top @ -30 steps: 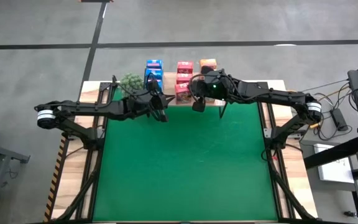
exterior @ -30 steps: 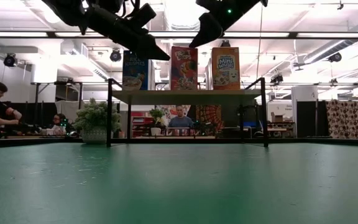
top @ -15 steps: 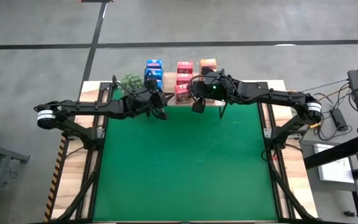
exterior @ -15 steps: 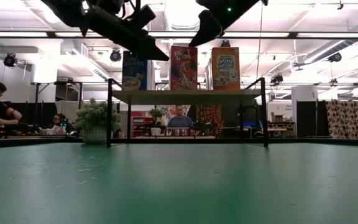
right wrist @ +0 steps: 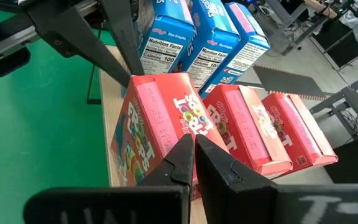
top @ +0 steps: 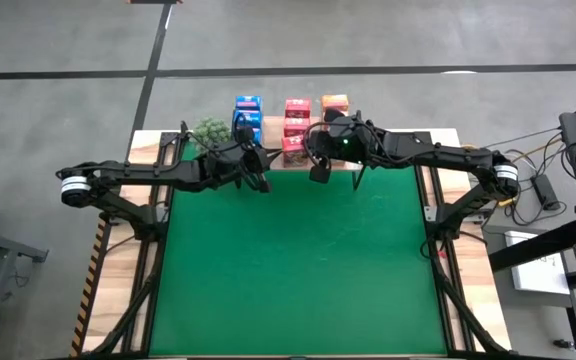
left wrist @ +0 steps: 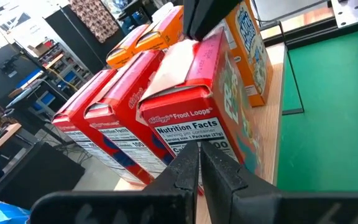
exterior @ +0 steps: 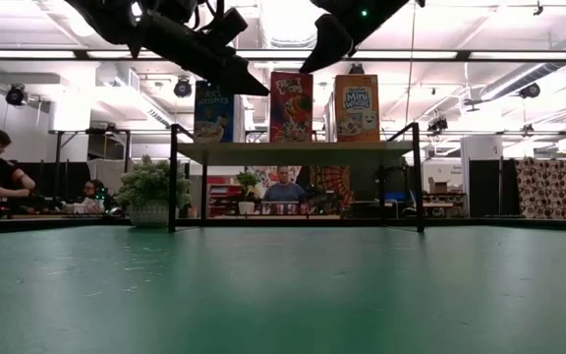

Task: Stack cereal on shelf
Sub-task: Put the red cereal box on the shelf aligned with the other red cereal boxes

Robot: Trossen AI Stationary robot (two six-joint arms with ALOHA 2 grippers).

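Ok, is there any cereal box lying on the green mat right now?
No, the green mat is bare in the high view; the cereal boxes all stand on the shelf at the far edge.

Left gripper (top: 264,187) and right gripper (top: 318,174) (fingers together), both raised, facing inward.

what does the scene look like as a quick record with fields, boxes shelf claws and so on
shelf: wooden top on black legs, at the table's far edge
cereal: blue row, red row, orange row standing on the shelf
front red box: Froot Loops, both claws close beside it
left claw: shut, holding nothing, raised by the shelf's front
right claw: shut, holding nothing, raised by the shelf's front
plant: beside the shelf's left end
mat: green, no boxes on it
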